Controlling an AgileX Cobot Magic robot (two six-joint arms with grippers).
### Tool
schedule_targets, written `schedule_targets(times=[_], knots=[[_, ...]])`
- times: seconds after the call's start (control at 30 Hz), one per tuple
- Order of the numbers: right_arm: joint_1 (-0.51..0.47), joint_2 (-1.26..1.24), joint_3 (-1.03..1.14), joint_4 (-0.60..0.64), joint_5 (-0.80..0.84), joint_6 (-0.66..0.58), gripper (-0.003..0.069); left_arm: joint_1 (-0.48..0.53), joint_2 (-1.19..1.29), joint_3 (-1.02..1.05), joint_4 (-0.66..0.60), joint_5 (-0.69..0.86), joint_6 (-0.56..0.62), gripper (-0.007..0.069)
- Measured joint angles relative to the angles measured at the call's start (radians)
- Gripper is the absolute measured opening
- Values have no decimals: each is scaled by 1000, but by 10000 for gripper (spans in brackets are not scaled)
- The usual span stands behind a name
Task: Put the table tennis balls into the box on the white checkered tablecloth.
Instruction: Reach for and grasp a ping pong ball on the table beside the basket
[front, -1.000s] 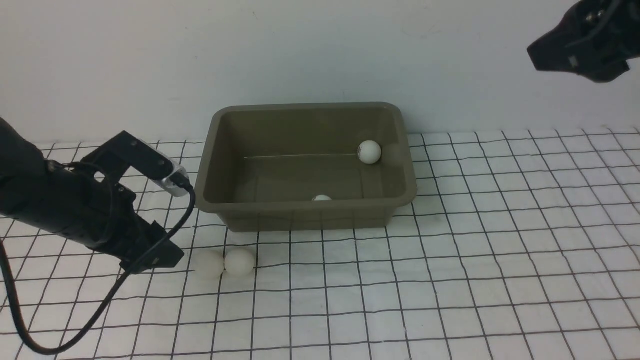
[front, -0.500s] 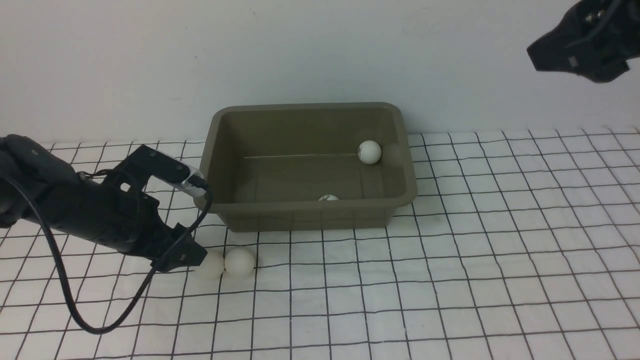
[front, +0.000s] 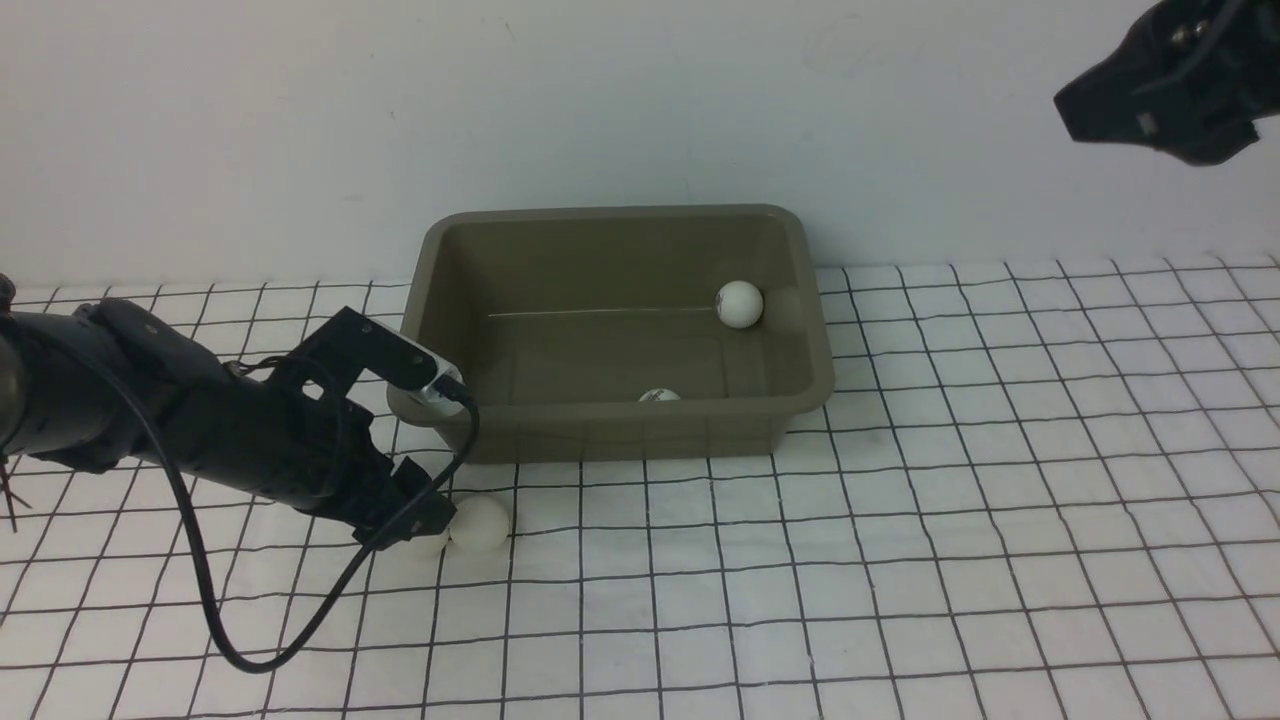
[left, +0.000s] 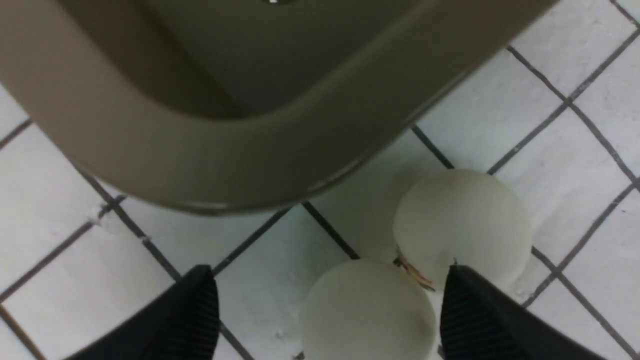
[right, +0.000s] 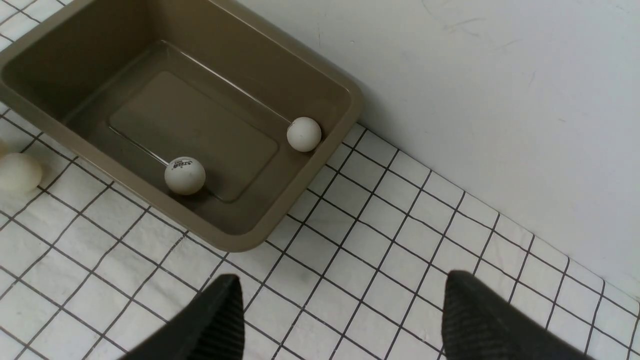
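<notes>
- Since a second ago the left tool (left: 328, 280) has slid rightward and lower over the white checkered tablecloth (front: 900, 500), and its tip now hides part of a ball that lay in plain sight before.
- Its ribbed black fingers (left: 195, 310) are spread wide, one on each side of the nearer ball (left: 367, 310); they pinch nothing.
- That smooth, matte white sphere touches a second ball (left: 462, 225) of the same size, and a small dark mark shows where they meet. Both rest on the cloth just before the box's near left corner.
- The box (front: 610, 430) is an olive-brown plastic tub with rounded corners, a flat rolled rim and sloping walls. It stands on the thin black grid near the pale wall (front: 300, 120).
- Inside it, a plain ball (front: 739, 304) sits in the far right corner, and a printed ball (right: 184, 175) lies by the near wall.
- The right tool (right: 342, 282) hangs high above the surface on the right, its dark fingers spread and empty.
</notes>
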Motion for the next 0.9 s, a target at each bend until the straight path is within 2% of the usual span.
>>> schedule_targets(times=[0.43,0.67,0.77,0.9], knots=[[0,0,0,0,0,0,483,0,9,0,1,-1,3,528],[0,0,0,0,0,-2,483,0,32,0,0,3,3,441],[0,0,0,0,0,-3,483,0,32,0,-2,3,2,346],[0,0,0,0,0,-4,483,0,19,0,8,28,-21,342]])
